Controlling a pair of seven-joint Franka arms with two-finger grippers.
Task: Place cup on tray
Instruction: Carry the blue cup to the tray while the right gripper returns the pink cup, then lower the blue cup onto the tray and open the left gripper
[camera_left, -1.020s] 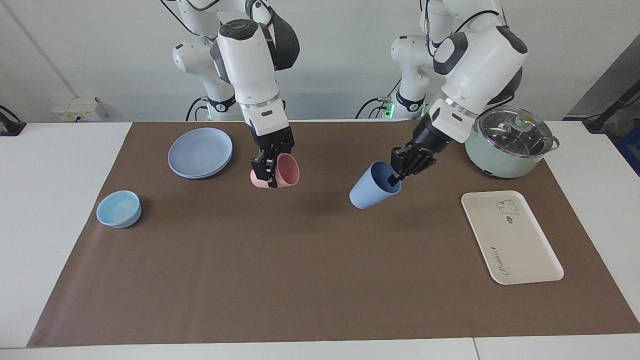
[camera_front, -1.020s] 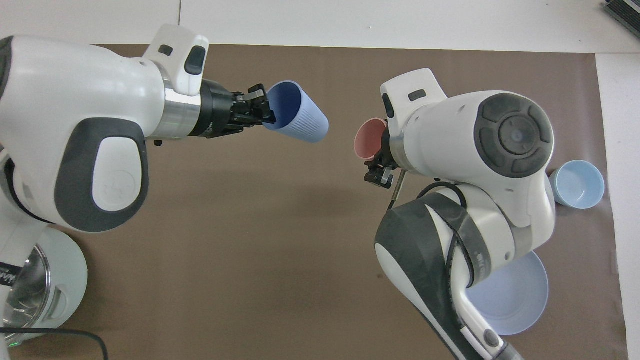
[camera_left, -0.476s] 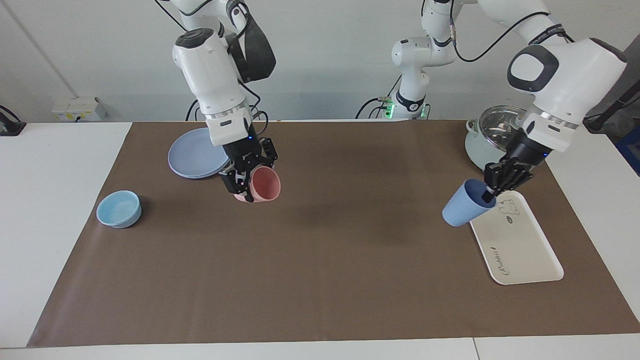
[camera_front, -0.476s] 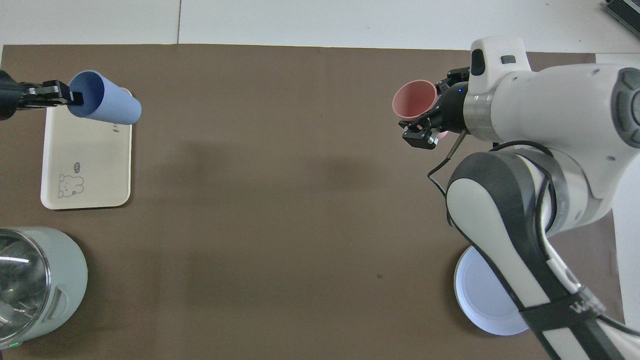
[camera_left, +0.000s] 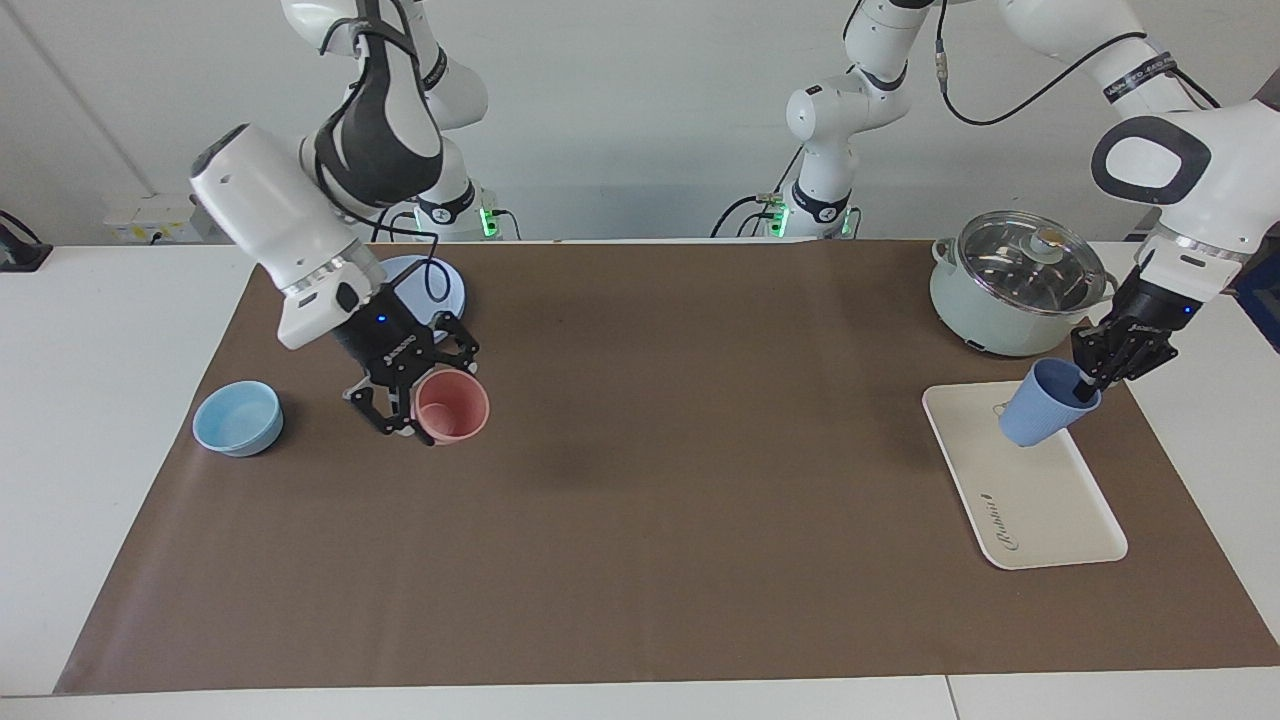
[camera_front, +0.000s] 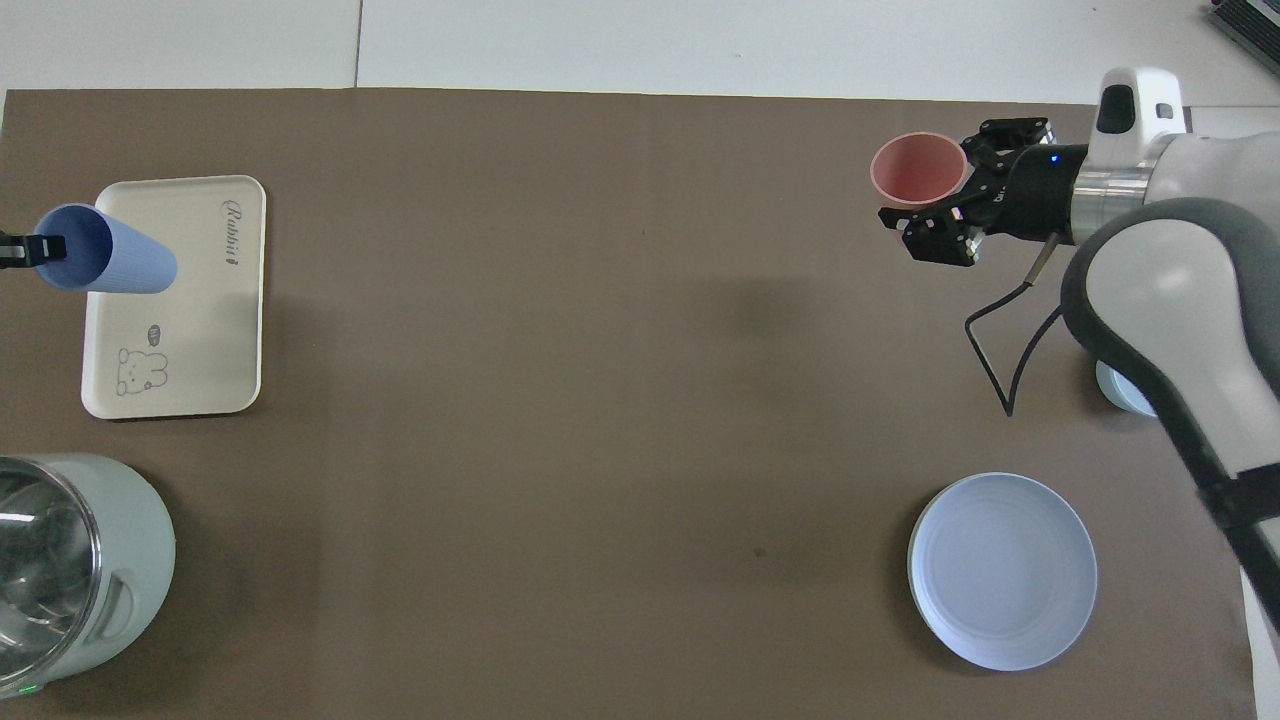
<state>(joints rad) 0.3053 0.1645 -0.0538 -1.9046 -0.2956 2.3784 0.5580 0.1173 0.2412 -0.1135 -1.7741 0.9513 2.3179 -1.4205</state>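
Transport step: left gripper (camera_left: 1090, 385) clamped on rim of tilted cup (camera_left: 1045, 403), above tray (camera_left: 1040, 500). Right gripper (camera_left: 415, 400) clamped on pink cup (camera_left: 452, 408). Next: level, lower, release.

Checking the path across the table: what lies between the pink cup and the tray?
Only bare brown mat between the pink cup and the tray, plain in the overhead view.

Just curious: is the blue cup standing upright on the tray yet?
No, the blue cup hangs tilted in the left gripper over the tray.
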